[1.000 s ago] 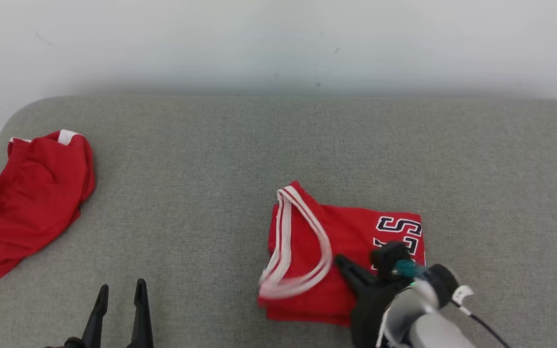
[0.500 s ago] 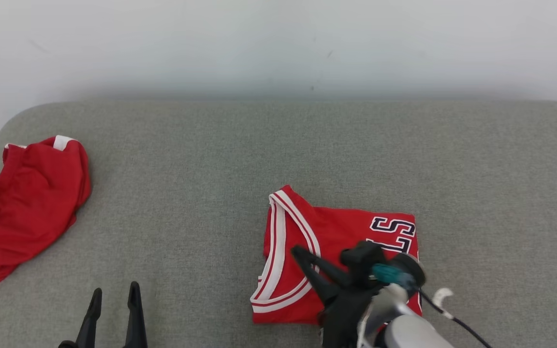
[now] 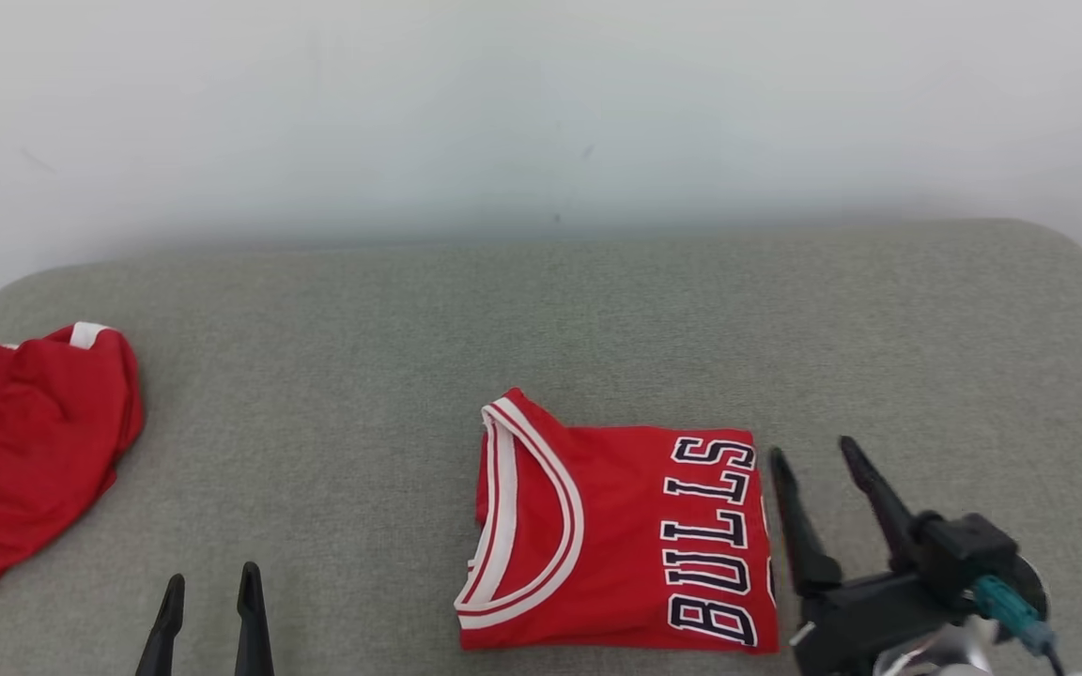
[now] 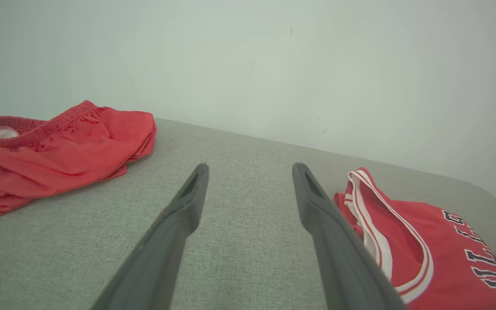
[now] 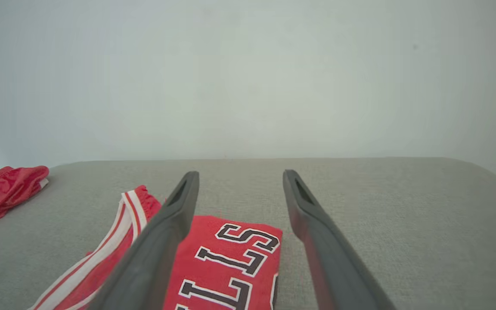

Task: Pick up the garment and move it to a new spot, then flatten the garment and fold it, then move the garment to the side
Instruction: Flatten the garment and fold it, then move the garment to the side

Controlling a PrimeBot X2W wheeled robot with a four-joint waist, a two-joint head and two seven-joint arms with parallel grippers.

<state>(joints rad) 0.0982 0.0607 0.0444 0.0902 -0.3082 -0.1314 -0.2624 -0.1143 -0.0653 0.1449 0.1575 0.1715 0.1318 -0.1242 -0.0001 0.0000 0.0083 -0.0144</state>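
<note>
We see the folded red jersey lying flat on the grey desk, near us and a bit to the right. Our right jaws are spread wide and hold nothing, just beside the jersey's right edge. Our left jaws are spread too, well apart from it. Red shorts lie crumpled far left.

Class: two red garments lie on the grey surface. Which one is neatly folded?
The jersey lettered BULLS, beside the right gripper, lies folded flat; the shorts at the left lie crumpled.
</note>
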